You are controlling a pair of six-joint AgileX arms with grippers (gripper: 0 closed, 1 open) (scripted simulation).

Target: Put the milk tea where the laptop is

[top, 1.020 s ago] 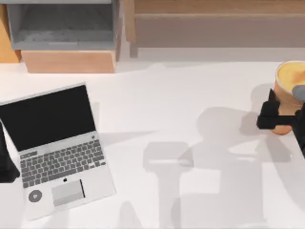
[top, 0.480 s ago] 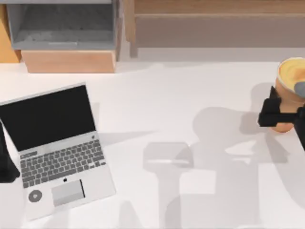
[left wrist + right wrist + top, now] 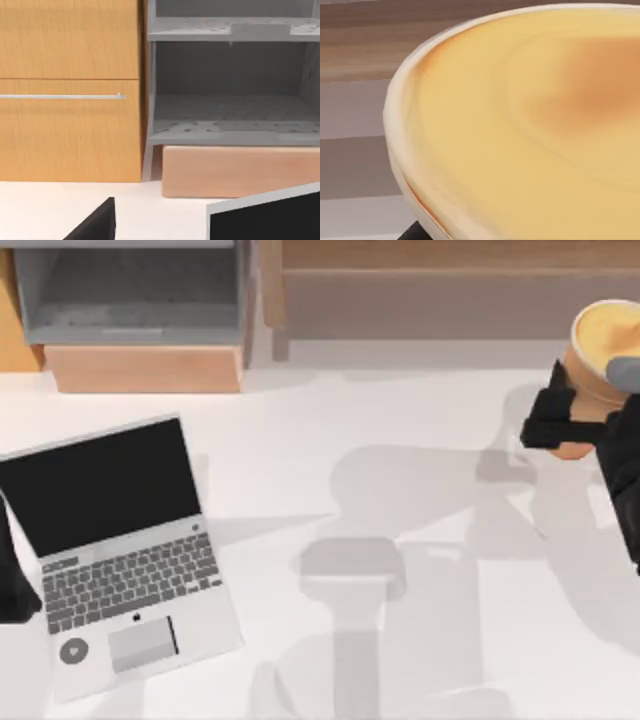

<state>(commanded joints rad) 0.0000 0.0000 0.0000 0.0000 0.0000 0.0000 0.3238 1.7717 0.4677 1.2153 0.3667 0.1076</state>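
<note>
The milk tea point(image 3: 603, 345), an orange-tan cup with a pale yellow round top, hangs above the table's far right, near the back. My right gripper point(image 3: 582, 426) is shut on the cup's side, with one dark finger point(image 3: 548, 422) showing on the cup's left. The pale yellow top of the milk tea point(image 3: 535, 125) looms close in the right wrist view. The silver-grey laptop point(image 3: 120, 540) lies open at the front left, its black screen point(image 3: 270, 220) facing up. My left arm point(image 3: 12, 580) is parked at the left edge beside the laptop.
A grey open shelf unit point(image 3: 130, 290) with a wooden block point(image 3: 145, 368) under it stands at the back left, next to an orange cabinet point(image 3: 70, 90). A long wooden shelf point(image 3: 450, 290) runs along the back right. White tabletop point(image 3: 400, 490) lies between laptop and cup.
My right gripper has risen with the milk tea and drifted toward the back of the table. The laptop and the left arm have not moved.
</note>
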